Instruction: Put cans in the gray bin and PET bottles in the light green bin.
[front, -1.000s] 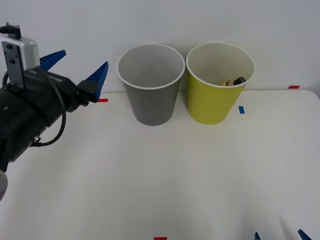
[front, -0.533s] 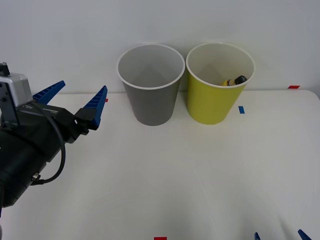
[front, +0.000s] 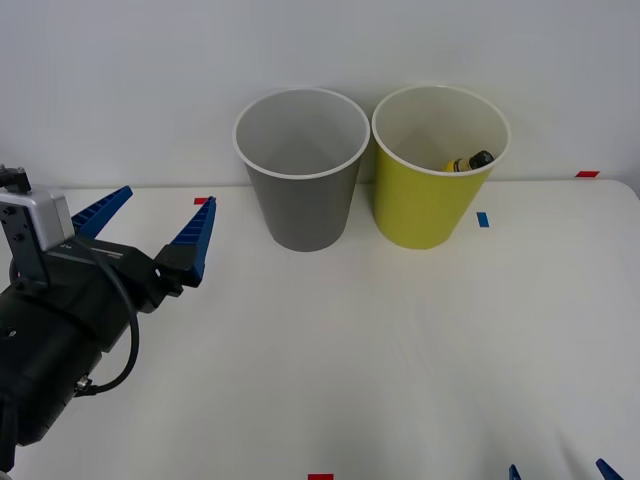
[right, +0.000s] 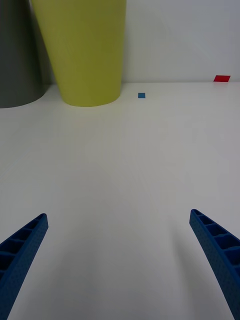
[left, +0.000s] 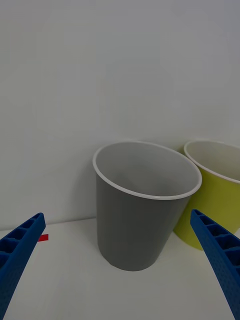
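Front view: I find my left gripper (front: 152, 228) raised over the table's left side, blue fingers spread wide and holding nothing. Ahead of it and to its right stands the gray bin (front: 302, 168); beyond that, touching or nearly so, the light green bin (front: 438, 165). The PET bottle (front: 468, 162) lies inside the green bin, black cap against the far wall. My right gripper (front: 556, 472) sits low at the near edge, tips apart.

Right wrist view: fingers (right: 23, 250) splayed, empty; bare white table (right: 125, 165) between them, green bin well ahead.

Left wrist view: fingers (left: 20, 247) parted; gray bin dead ahead.

Assessment: the bottle looks light, smooth and slightly crushable; if regrasped, I would take it across the labelled body, not the cap.
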